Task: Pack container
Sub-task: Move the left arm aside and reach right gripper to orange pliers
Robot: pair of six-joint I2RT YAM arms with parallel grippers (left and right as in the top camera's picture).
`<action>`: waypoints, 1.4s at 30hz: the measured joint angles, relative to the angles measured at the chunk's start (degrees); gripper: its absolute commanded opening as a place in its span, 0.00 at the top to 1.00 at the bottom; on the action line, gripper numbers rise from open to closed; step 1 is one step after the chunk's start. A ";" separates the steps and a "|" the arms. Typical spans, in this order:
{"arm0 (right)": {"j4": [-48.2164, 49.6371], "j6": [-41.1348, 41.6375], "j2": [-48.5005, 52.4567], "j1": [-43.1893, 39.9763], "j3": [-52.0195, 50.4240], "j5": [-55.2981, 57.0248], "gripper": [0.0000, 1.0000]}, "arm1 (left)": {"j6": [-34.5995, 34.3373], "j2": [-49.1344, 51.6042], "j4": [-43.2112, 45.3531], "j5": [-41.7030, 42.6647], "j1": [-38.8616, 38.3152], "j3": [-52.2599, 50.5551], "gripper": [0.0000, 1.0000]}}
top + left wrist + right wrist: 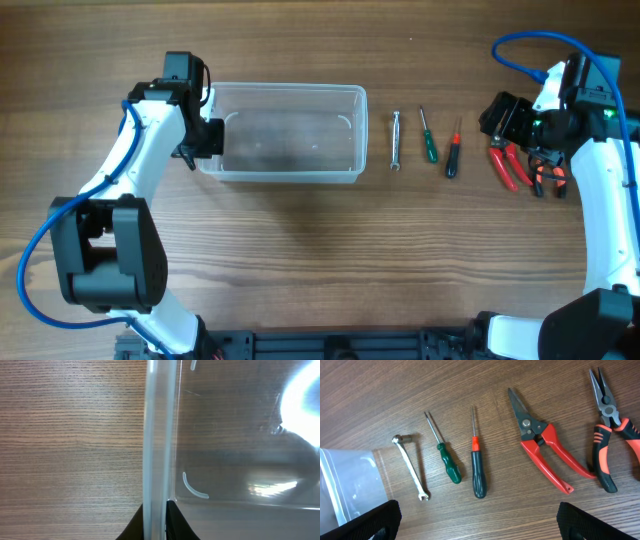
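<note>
The clear plastic container stands on the table left of centre and looks empty. My left gripper is shut on its left rim; in the left wrist view the rim runs between the two fingertips. A small wrench, a green-handled screwdriver, a dark-handled screwdriver, red snips and orange-black pliers lie in a row to the right. My right gripper is open above the snips, holding nothing. The right wrist view shows the wrench, both screwdrivers, snips and pliers.
The wooden table runs bare toward the front edge. The arm bases stand at the front left and front right. A blue cable loops above the right arm.
</note>
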 measured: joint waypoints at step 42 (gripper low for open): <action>3.96 -3.30 6.67 -20.11 0.04 9.16 0.06 | -10.01 -29.57 -8.02 -4.98 19.98 8.04 0.00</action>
